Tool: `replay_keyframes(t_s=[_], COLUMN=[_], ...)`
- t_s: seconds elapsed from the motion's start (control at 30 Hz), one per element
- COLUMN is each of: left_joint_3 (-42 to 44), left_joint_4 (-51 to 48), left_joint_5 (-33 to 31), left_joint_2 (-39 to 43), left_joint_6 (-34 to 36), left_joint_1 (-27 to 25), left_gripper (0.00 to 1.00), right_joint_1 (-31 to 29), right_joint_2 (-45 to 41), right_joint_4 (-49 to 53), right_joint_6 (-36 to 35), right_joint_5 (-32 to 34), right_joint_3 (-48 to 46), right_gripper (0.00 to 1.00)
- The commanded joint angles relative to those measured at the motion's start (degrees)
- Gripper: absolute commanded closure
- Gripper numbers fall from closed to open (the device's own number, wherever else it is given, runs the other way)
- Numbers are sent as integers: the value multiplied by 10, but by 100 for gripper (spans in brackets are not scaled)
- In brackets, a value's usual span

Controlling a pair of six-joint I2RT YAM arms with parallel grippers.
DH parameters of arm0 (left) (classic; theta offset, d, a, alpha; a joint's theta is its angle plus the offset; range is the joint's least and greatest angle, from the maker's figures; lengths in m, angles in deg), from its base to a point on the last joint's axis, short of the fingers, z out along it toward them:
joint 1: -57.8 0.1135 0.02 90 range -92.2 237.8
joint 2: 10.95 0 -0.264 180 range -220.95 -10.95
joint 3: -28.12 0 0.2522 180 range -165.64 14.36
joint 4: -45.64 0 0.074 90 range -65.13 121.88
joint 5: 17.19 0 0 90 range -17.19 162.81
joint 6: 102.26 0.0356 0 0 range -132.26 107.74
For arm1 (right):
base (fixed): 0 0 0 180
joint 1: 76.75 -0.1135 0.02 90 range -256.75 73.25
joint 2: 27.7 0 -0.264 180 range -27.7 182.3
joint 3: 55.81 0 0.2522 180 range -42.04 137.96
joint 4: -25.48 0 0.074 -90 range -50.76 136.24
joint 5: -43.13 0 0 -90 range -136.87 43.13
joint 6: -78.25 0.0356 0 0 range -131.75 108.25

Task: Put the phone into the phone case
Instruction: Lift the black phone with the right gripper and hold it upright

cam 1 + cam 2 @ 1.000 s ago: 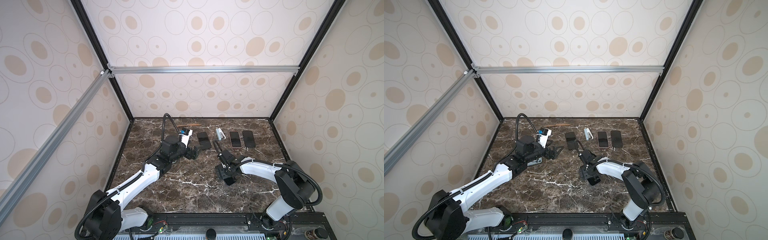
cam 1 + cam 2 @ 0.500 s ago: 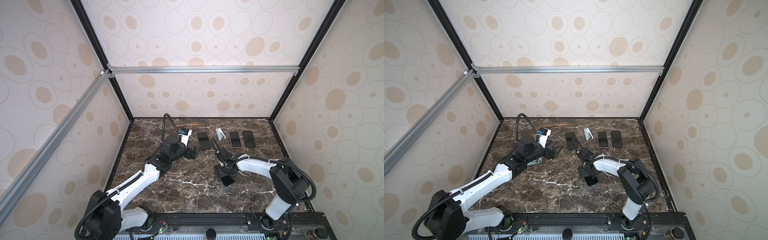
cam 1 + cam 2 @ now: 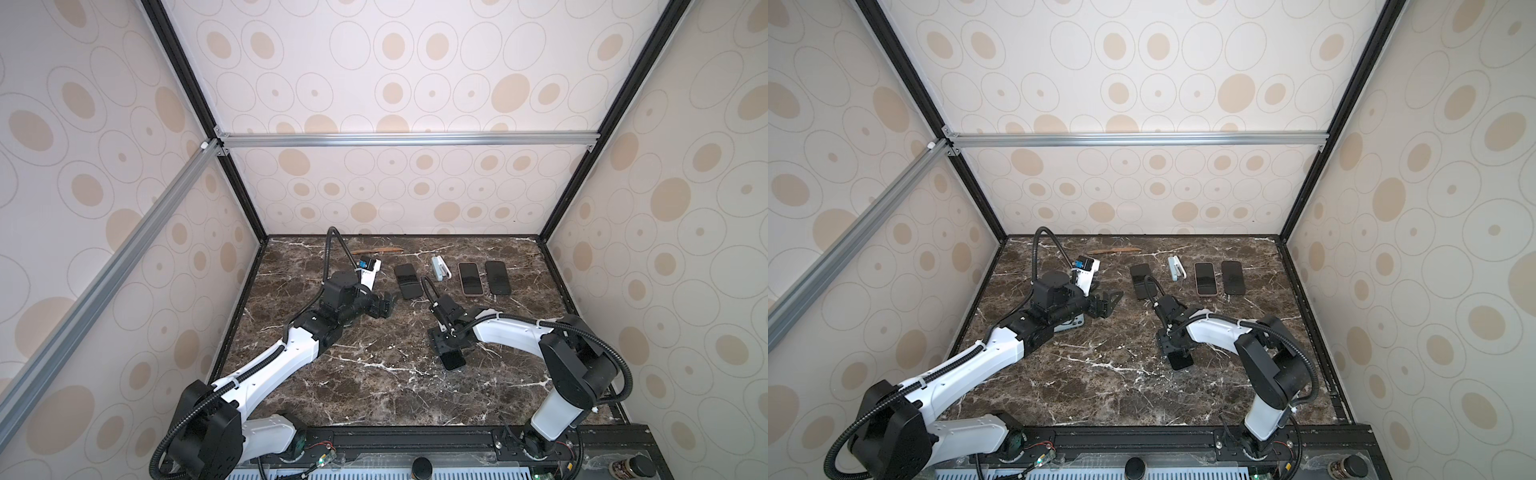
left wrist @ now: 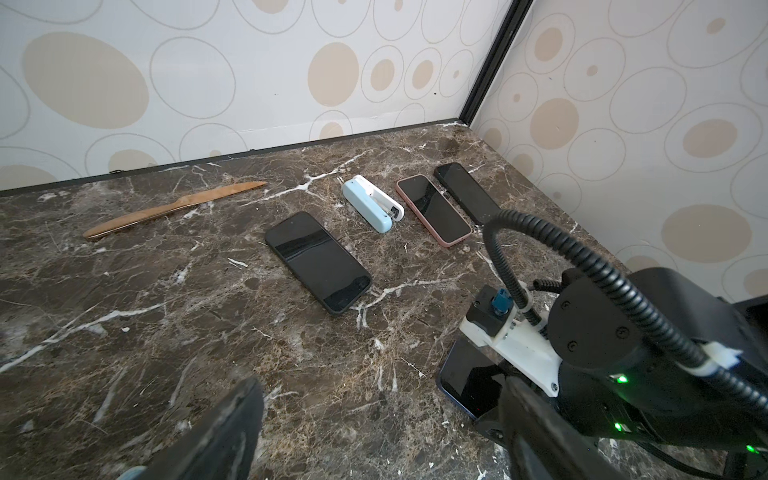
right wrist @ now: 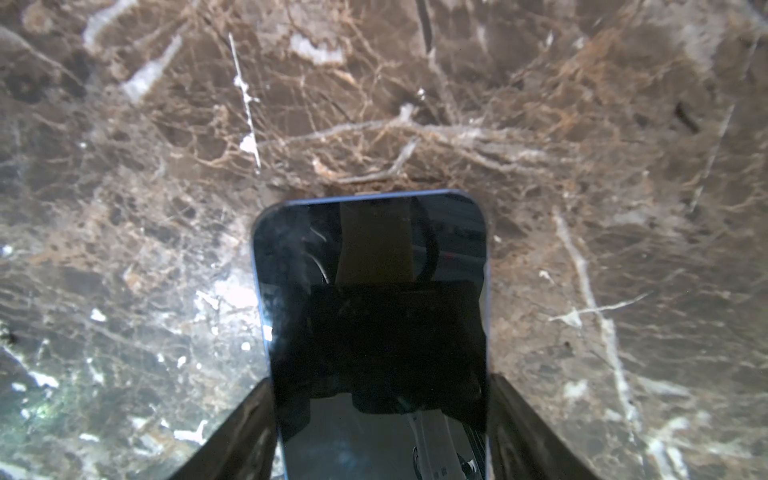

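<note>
The step in hand looks like picking up the phone [image 5: 374, 311]. It lies flat, glass up, near the middle of the table [image 3: 374, 395], a little toward the front edge. To do this well, the right gripper [image 5: 380, 378] should sit square over the phone with one finger on each long side. It should squeeze softly and evenly, so the thin phone does not slip, tip or scrape on the stone. The fingers should go low enough to catch the blue rim, not the glass. Then the lift should go straight up before any move sideways. In the right wrist view the jaws stand on both long sides of the phone, very close to its rim, but I cannot tell if they press on it yet. The right arm [image 3: 511, 332] comes in from the front right corner and lies low over the table. Its wrist bends down so the gripper points at the stone. The left arm [image 3: 291, 353] stretches from the front left corner toward the far edge. The left gripper [image 3: 384, 307] is held high near a black phone [image 3: 407, 280], with its jaws wide open and holding nothing. In a top view a pale flat thing [image 3: 1073, 325] peeks out under the left arm. It may be the phone case, but I cannot be sure.
</note>
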Motion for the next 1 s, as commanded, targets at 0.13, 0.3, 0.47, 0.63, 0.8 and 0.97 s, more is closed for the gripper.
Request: replay_keyframes(t_s=[0.13,0.3,0.47,0.63,0.8,0.97], left_joint_3=[-17,-19,-22,-44,-55,-43], left_joint_4=[-5,-7,-21,-83,-168,-236], left_joint_5=[-28,-35,-66,-176,-262,-270], left_joint_2=[11,9,3,-32,-77,-138], left_joint_6=[17,17,23,3,-31,-63], left_joint_1=[10,14,17,18,24,73], left_gripper=[11,11,11,10,11,15], right_joint_1=[-3,-4,-5,-5,-6,-6], right_joint_2=[-19,-45,-70,-85,-106,-119], right_joint_4=[35,32,27,19,22,14], right_joint_6=[4,-1,-3,1,-6,-12], right_joint_5=[22,55,72,79,86,68], right_joint_3=[-33,-38,-42,-44,-39,-34], right_gripper=[66,68,68,68,68,68])
